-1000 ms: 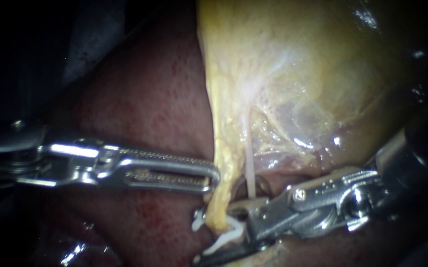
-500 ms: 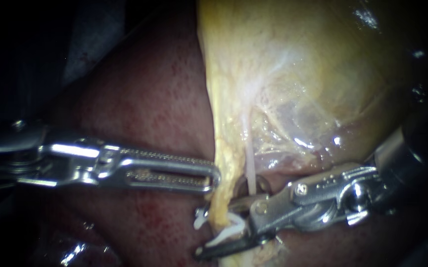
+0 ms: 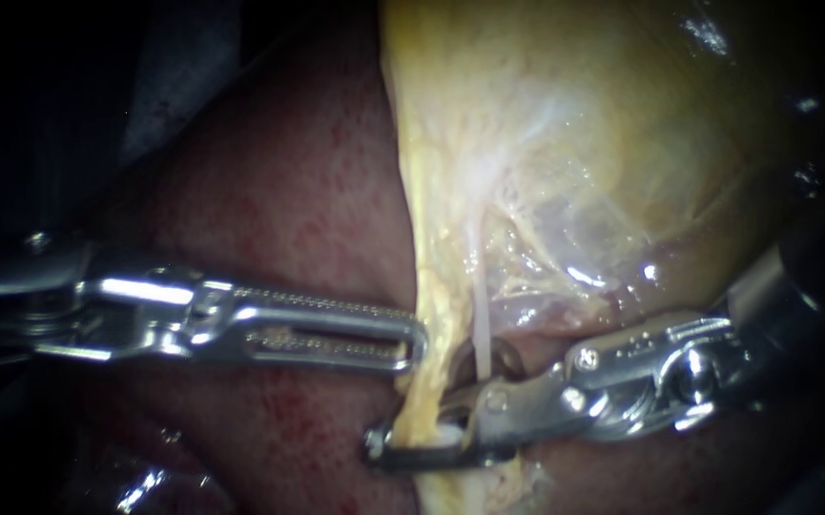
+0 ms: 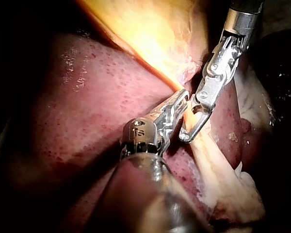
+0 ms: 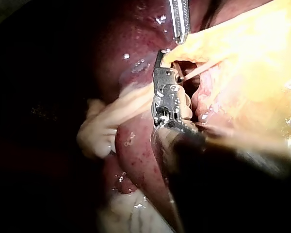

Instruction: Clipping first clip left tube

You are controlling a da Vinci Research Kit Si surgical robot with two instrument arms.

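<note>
Jaws of the right instrument (image 3: 381,448) are clamped across the left tube (image 3: 431,324), pressing a white clip (image 3: 443,437) onto it. Left instrument (image 3: 414,339) jaws are closed on the tube's edge, holding it at their tips just beside that grip. A thin pale strand (image 3: 479,315) runs behind the right jaws, and the liver (image 3: 288,191) lies under both.

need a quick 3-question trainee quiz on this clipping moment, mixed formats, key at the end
1. True or false: the left instrument carries the white clip.
2. The right instrument is closed around which? A. a suture thread B. the left tube C. a gauze swab
3. Fill in: the dark red tissue behind the left instrument is the ___.

Key: 1. False, the clip sits in the right instrument. 2. B. 3. The liver.
</note>
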